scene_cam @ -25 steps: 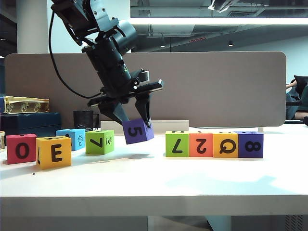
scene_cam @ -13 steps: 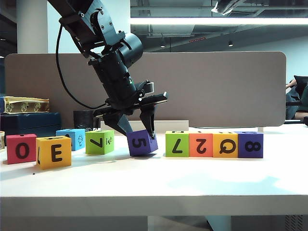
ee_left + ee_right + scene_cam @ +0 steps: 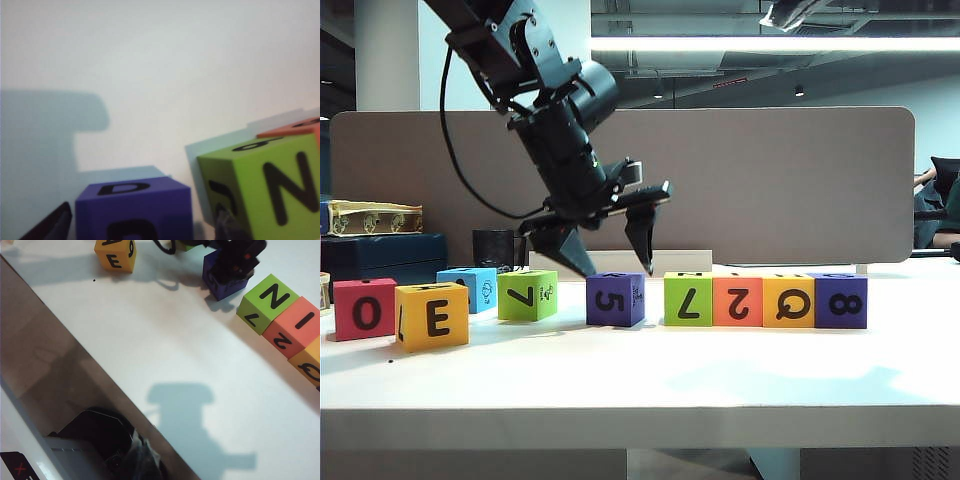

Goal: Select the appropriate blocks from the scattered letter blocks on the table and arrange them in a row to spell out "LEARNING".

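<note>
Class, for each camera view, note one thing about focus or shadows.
Exterior view: sharp; ceiling strip light glares. Left wrist view: purple block and green block soft, too close; the left gripper shadows the table. Right wrist view: crisp arm-shaped shadow falls on the table.

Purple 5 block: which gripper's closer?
Left. The left gripper hangs open just above the purple block, not touching it. The right gripper is not in view; its wrist camera sees the block from across the table.
</note>
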Controlling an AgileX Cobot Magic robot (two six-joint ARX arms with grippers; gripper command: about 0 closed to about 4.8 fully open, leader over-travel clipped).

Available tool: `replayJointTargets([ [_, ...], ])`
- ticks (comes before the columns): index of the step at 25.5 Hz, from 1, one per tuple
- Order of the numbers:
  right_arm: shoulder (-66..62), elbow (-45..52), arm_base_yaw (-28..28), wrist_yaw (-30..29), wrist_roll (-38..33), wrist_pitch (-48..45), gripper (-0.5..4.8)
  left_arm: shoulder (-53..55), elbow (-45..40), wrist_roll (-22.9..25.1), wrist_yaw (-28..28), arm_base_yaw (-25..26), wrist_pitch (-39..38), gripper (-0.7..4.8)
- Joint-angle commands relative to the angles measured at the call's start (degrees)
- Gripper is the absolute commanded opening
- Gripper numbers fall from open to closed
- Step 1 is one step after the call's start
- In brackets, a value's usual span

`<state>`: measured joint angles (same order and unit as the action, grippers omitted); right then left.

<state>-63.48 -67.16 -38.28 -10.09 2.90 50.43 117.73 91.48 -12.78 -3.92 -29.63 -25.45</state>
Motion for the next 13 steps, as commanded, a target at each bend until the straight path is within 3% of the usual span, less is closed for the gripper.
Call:
replayJointTargets([
  [1, 0.1, -0.2, 0.0, 0.0, 0.2, -0.5, -0.02, -0.3, 4.4, 0.7, -0.1, 0.0, -3.6, 3.5],
  [7, 0.1, -0.2, 0.0, 0.0, 0.2, -0.5, -0.02, -0.3, 11.8, 5.8, 1.2, 0.0, -8.7, 3.5],
  [13, 0.1, -0.2, 0.0, 0.0, 0.2, -0.6, -0.02, -0.9, 15.9, 15.7, 7.2, 1.2, -19.1, 3.49],
])
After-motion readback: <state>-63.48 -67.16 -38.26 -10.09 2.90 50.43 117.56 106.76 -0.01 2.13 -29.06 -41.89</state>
